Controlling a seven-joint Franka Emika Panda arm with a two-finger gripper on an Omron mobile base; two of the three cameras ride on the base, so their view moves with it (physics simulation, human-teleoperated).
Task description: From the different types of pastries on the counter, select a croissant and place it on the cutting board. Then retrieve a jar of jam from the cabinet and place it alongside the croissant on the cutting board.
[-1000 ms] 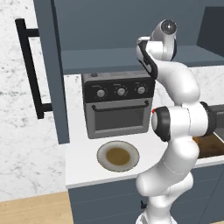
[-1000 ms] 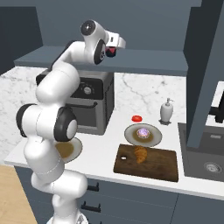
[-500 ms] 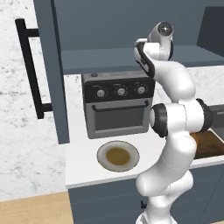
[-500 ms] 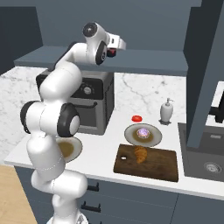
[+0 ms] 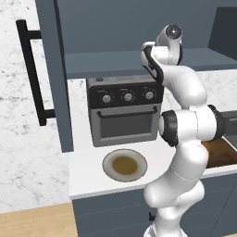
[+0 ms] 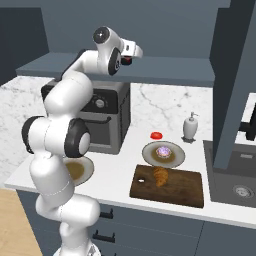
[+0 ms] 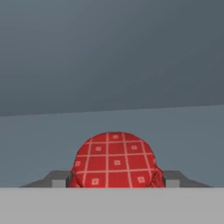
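Pincer (image 7: 116,181) tips flanking the jar of jam (image 7: 115,159)

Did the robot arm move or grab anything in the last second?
Hardly anything changed. The gripper stays up at the cabinet shelf with the jar of jam between its fingers; whether it grips, I can't tell. The croissant still lies on the cutting board.

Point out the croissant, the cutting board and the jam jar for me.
golden-brown crescent croissant (image 6: 160,176), right base view, its ridged middle
dark brown rectangular wooden cutting board (image 6: 187,187), right base view, bare right part
red-checked jam jar (image 7: 115,161), hand view, its top
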